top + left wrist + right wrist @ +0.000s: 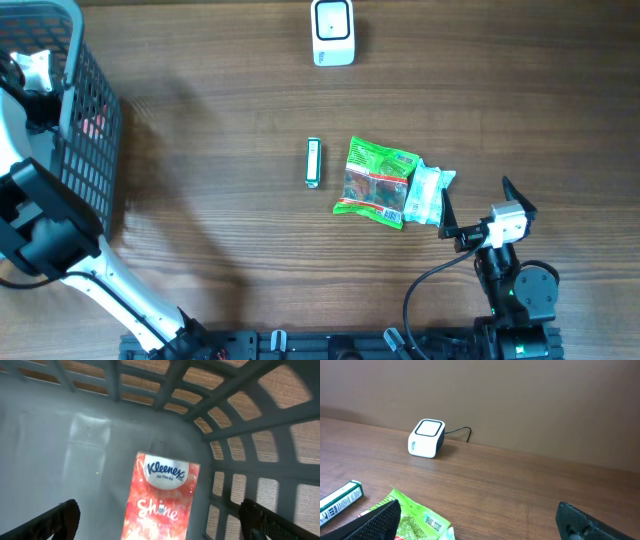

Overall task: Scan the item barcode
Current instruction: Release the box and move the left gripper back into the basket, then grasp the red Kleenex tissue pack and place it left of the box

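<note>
Nearest, at the right: right gripper (473,190) spread wide and holding nothing, fingertips aimed far, just beside a small light-blue sachet (430,192). Touching that sachet on its left, a green snack packet (378,182), flat on the wooden table (220,230); from the right wrist, mostly cut off by the frame edge and one finger, print too small to read. Left of the packet and apart from it, a slim green-and-white box (313,163), lying lengthwise near to far. At the far left, a grey mesh basket (95,90), with the left gripper (159,505) inside, wide open, gripping nothing, poised over a red Kleenex tissue pack (162,475) on the basket floor; near end of the pack cut off, and from overhead only a red patch through the mesh. Farthest, the white barcode scanner (333,32), well apart from the items, black cable (460,431) trailing behind it.
</note>
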`<state>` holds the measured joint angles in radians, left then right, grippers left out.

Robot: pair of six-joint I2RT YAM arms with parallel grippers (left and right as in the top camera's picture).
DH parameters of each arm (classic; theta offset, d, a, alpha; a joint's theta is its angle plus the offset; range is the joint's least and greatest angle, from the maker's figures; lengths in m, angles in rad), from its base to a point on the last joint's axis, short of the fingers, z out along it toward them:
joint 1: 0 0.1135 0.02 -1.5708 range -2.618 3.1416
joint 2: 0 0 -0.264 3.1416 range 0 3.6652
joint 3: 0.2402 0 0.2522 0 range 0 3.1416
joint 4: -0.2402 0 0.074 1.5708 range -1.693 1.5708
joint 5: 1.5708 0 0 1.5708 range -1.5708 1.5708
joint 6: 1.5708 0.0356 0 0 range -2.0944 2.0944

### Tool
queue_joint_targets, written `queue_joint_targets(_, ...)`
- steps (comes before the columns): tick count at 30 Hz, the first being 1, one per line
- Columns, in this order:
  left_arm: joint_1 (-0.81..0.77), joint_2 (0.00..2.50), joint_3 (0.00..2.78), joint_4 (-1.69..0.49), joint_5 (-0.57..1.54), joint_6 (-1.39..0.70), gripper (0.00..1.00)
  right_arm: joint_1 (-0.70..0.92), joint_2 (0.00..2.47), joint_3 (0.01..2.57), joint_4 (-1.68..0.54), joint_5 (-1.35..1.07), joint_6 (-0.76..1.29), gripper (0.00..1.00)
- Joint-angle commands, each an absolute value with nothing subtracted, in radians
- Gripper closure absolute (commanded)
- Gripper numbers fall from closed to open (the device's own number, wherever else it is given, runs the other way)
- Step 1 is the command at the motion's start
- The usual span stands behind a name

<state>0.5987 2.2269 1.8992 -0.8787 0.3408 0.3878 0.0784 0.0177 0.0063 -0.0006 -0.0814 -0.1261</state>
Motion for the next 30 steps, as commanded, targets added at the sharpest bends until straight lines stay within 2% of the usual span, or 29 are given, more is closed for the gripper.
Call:
queue_joint_targets(1,0.603,2.315,1.898,-0.872,0.378,0.416,0.01,0.075,0.014,0.005,0.002,-0.072,-0.131,0.0)
queue_joint_targets(2,0.603,2.328,1.898,-0.871,0.377,0.416,0.02,0.075,0.014,0.005,0.002,-0.072,-0.13,0.0)
queue_joint_targets(4,0.604,2.358,1.898,-0.868,0.364,0.416,0.13,0.075,0.014,0.005,0.002,-0.072,-0.13,0.0)
queue_joint_targets(7,0.604,2.369,1.898,-0.868,0.324,0.415,0.38,0.075,0.014,0.005,0.002,-0.072,-0.131,0.0)
queue_joint_targets(9,0.604,2.363,1.898,-0.868,0.295,0.414,0.66,0.075,0.014,0.005,0.002,-0.072,-0.131,0.0)
queue_joint_targets(10,0.605,2.357,1.899,-0.868,0.284,0.412,0.69,0.075,0.014,0.005,0.002,-0.072,-0.131,0.0)
queue_joint_targets(16,0.611,2.211,1.934,-0.864,0.222,0.298,0.67,0.075,0.014,0.005,0.002,-0.072,-0.131,0.0)
queue_joint_targets(18,0.614,2.113,1.953,-0.864,0.223,0.223,0.65,0.075,0.014,0.005,0.002,-0.072,-0.13,0.0)
queue_joint_targets(24,0.612,1.744,1.969,-0.889,0.257,-0.091,0.67,0.075,0.014,0.005,0.002,-0.072,-0.131,0.0)
queue_joint_targets(28,0.57,1.556,1.969,-1.064,0.39,-0.124,0.66,0.075,0.014,0.005,0.002,-0.072,-0.131,0.0)
queue_joint_targets(30,0.499,1.51,1.966,-1.251,0.397,-0.117,0.61,0.075,0.014,0.005,0.002,-0.072,-0.131,0.0)
